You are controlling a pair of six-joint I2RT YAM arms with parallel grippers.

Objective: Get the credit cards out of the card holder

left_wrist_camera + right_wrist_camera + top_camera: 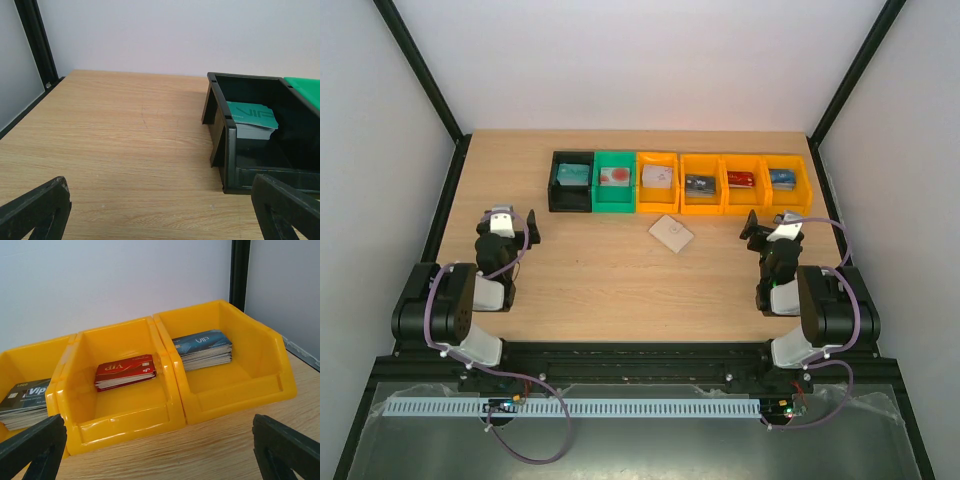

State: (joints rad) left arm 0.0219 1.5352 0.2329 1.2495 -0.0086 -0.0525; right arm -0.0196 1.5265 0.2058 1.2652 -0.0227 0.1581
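The card holder (pixel 671 234) lies shut, white side up and slightly askew on the tabletop (pixel 590 285), just in front of the row of bins and well apart from both arms. Whatever is inside it is hidden, and neither wrist view catches it. Stacks of credit cards (pixel 125 371) sit in the bins, but from above their print is too small to read. The green bin (pixel 613 205) is cut off at the edge of the left wrist view.

The left claw (pixel 508 216) stands wide and empty near the black bin (pixel 570 204) — only its dark fingertips (pixel 35 212) show in its own camera. The right claw (pixel 775 224) is equally wide, holding nothing, and faces the orange bins (pixel 703 207).

The surface is pale wood grain, enclosed by plain white walls (pixel 640 60) and black frame posts (pixel 420 70).
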